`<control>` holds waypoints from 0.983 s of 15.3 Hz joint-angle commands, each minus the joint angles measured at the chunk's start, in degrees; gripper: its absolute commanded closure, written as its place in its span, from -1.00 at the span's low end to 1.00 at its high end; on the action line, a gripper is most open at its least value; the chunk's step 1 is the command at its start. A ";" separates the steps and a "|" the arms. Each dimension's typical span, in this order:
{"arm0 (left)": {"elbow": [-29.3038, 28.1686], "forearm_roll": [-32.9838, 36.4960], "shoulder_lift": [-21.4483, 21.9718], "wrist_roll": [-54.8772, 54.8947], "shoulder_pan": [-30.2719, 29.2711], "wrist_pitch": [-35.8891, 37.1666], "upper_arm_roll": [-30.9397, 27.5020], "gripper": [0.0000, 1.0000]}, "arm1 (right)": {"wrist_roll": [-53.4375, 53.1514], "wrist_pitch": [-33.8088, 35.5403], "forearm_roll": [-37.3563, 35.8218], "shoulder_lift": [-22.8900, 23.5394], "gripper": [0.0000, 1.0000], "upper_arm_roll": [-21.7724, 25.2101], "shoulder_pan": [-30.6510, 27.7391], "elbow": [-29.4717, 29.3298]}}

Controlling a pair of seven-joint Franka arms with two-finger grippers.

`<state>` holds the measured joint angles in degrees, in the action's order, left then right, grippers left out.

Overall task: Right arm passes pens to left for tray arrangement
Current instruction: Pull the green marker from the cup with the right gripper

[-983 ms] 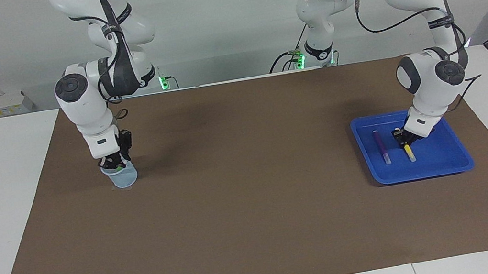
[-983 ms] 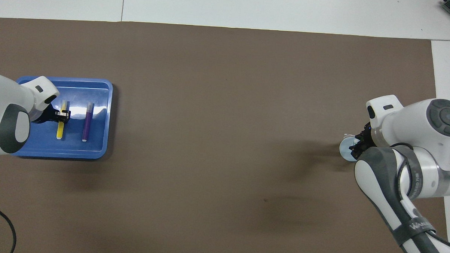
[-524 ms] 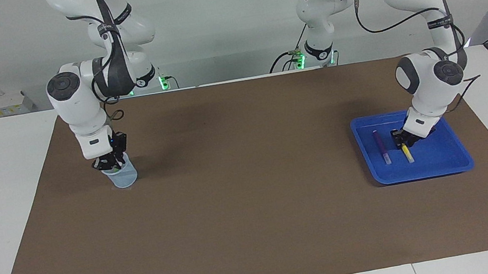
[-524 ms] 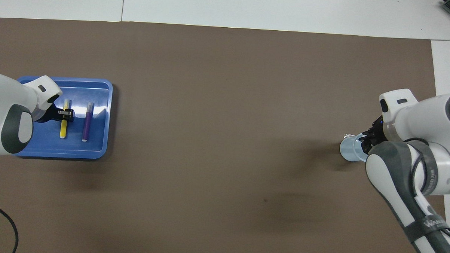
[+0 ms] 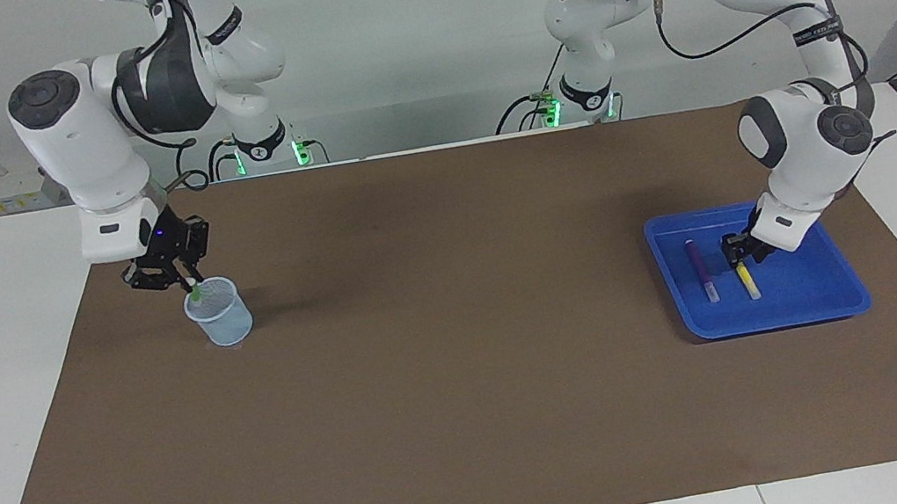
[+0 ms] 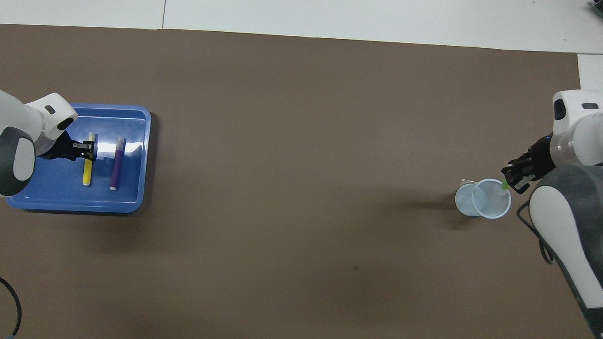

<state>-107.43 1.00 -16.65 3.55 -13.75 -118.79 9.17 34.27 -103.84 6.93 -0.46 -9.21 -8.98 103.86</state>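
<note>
The blue tray (image 5: pixel 814 288) (image 6: pixel 130 193) lies at the left arm's end of the table. A purple pen (image 5: pixel 700 269) (image 6: pixel 116 163) and a yellow pen (image 5: pixel 747 280) (image 6: pixel 87 168) lie side by side in it. My left gripper (image 5: pixel 736 251) (image 6: pixel 88 150) hangs open just over the yellow pen's middle. At the right arm's end, my right gripper (image 5: pixel 189 287) (image 6: pixel 509 181) is shut on the top of a green pen (image 5: pixel 196 297) (image 6: pixel 504 185), whose lower part still dips into the pale blue mesh cup (image 5: pixel 223 323) (image 6: pixel 481 205).
A brown mat (image 5: pixel 467 374) (image 6: pixel 302 139) covers most of the white table. Both arms' bases and cables stand at the robots' edge.
My right arm has risen from the cup, drawing the green pen up with it. My left gripper has opened and let go of the yellow pen, which now lies flat in the tray.
</note>
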 commanded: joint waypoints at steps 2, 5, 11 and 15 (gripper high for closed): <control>4.33 -7.83 1.01 -4.75 0.57 7.33 -0.38 -0.82 | -17.24 1.10 13.33 0.55 1.00 -0.72 0.10 -1.55; 4.86 -13.81 2.06 -13.20 0.74 9.53 -0.29 -1.00 | -34.48 -1.44 18.73 0.63 1.00 -0.98 4.39 -1.47; 9.08 -26.82 4.25 -29.17 1.09 19.91 0.41 -1.00 | -57.53 -17.87 25.04 0.11 1.00 -0.98 13.80 2.40; 8.82 -33.77 6.98 -49.02 1.10 20.27 4.45 -1.00 | -72.46 -31.48 27.34 0.11 1.00 -0.98 19.77 5.12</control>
<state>-98.41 -29.95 -11.47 -36.37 -13.27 -99.48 12.58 -31.82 -129.34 32.51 0.16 -10.16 8.17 106.71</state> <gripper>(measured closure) 0.000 0.833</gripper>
